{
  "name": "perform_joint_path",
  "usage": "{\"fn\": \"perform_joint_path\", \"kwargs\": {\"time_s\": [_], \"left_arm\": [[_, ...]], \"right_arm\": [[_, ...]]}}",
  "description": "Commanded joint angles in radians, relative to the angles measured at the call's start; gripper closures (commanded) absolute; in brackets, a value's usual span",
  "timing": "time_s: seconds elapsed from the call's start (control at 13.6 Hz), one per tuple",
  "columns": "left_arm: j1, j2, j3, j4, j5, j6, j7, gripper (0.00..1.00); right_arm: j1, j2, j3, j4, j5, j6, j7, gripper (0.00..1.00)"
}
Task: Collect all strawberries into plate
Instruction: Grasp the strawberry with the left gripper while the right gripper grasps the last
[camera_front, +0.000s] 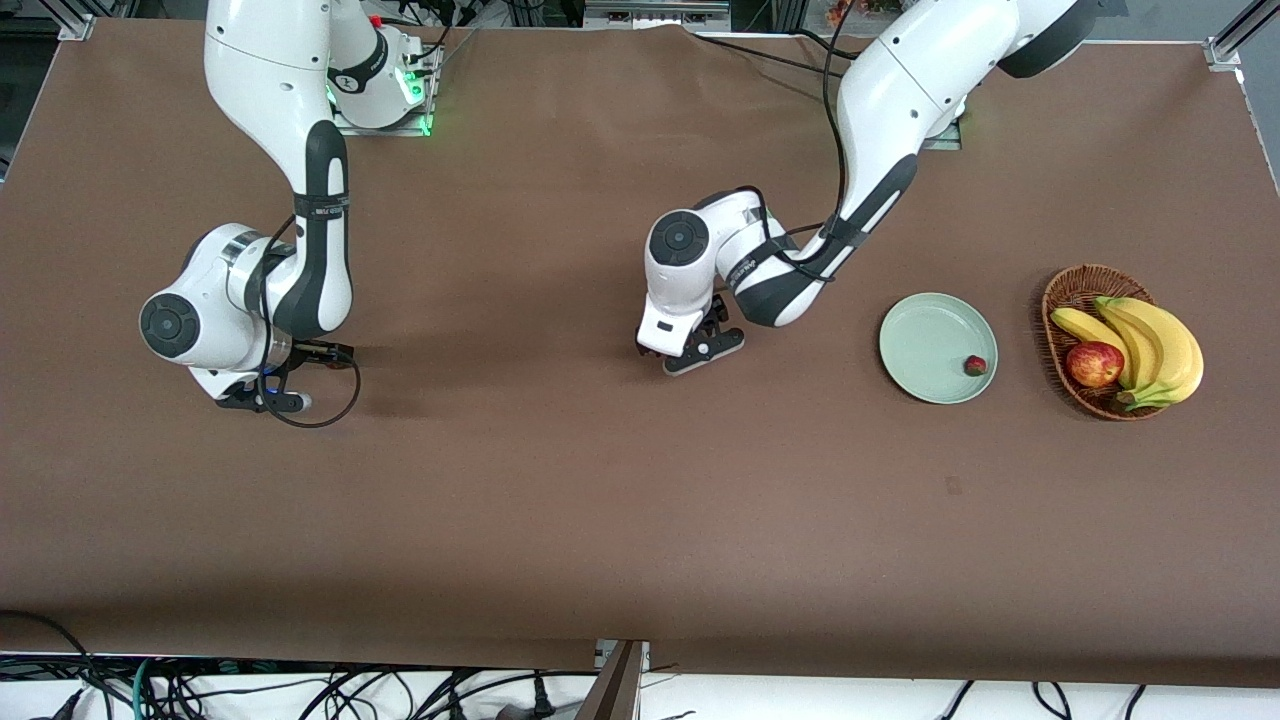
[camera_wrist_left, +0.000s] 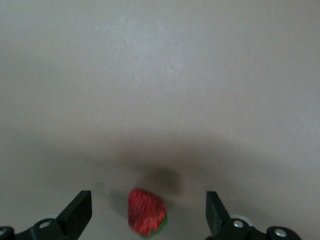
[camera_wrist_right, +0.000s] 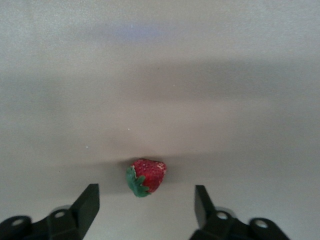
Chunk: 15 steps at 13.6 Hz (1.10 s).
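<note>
Strawberry (camera_wrist_left: 146, 218) — between spread left jaws | strawberry (camera_wrist_right: 145, 177) between right jaws (apart, untouched) | third on plate (camera_front: 925, 325)

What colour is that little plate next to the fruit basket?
The plate is a pale mint green, plain with no pattern. It shows best in the front view.
</note>
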Motion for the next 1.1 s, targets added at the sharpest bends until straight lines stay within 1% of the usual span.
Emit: {"fn": "perform_joint_path", "kwargs": {"time_s": [0.0, 0.07, 0.22, 0.29, 0.37, 0.51, 0.66, 0.74, 0.88, 0.96, 1.03], "left_arm": [[-0.01, 0.02, -0.001, 0.026, 0.027, 0.008, -0.024, 0.0], [-0.01, 0.019, -0.001, 0.024, 0.018, 0.008, -0.025, 0.04], [-0.02, 0.019, -0.001, 0.009, 0.018, 0.006, -0.067, 0.05], [-0.03, 0.019, -0.002, 0.007, 0.016, 0.005, -0.068, 0.15], [-0.031, 0.02, -0.002, 0.006, 0.016, 0.005, -0.068, 0.32], [-0.033, 0.022, -0.002, -0.002, 0.013, 0.005, -0.079, 0.61], [-0.024, 0.017, -0.002, 0.0, 0.013, -0.001, -0.079, 0.85], [-0.019, 0.013, -0.004, 0.0, 0.012, -0.003, -0.074, 0.88], [0.013, -0.009, -0.011, -0.002, 0.01, -0.023, -0.065, 0.9], [0.047, -0.018, -0.04, -0.002, 0.01, -0.064, -0.062, 0.92], [0.124, -0.022, -0.104, -0.005, 0.01, -0.116, -0.03, 0.92]], "right_arm": [[-0.004, -0.008, 0.004, -0.025, 0.056, 0.032, -0.042, 0.24], [-0.006, -0.002, 0.013, -0.025, 0.067, 0.046, -0.041, 0.24], [-0.022, -0.002, 0.043, -0.025, 0.075, 0.074, -0.042, 0.28], [-0.033, -0.002, 0.051, -0.025, 0.075, 0.075, -0.047, 0.3], [-0.044, -0.002, 0.059, -0.025, 0.075, 0.077, -0.067, 0.33], [-0.074, -0.002, 0.083, -0.033, 0.075, 0.098, -0.096, 0.4], [-0.079, -0.002, 0.088, -0.042, 0.076, 0.108, -0.111, 0.47], [-0.079, -0.002, 0.086, -0.044, 0.076, 0.108, -0.114, 0.51], [-0.079, -0.004, 0.088, -0.045, 0.083, 0.106, -0.114, 0.59], [-0.078, -0.005, 0.088, -0.045, 0.084, 0.101, -0.113, 0.64], [-0.076, -0.01, 0.088, -0.044, 0.084, 0.095, -0.111, 0.67]]}}
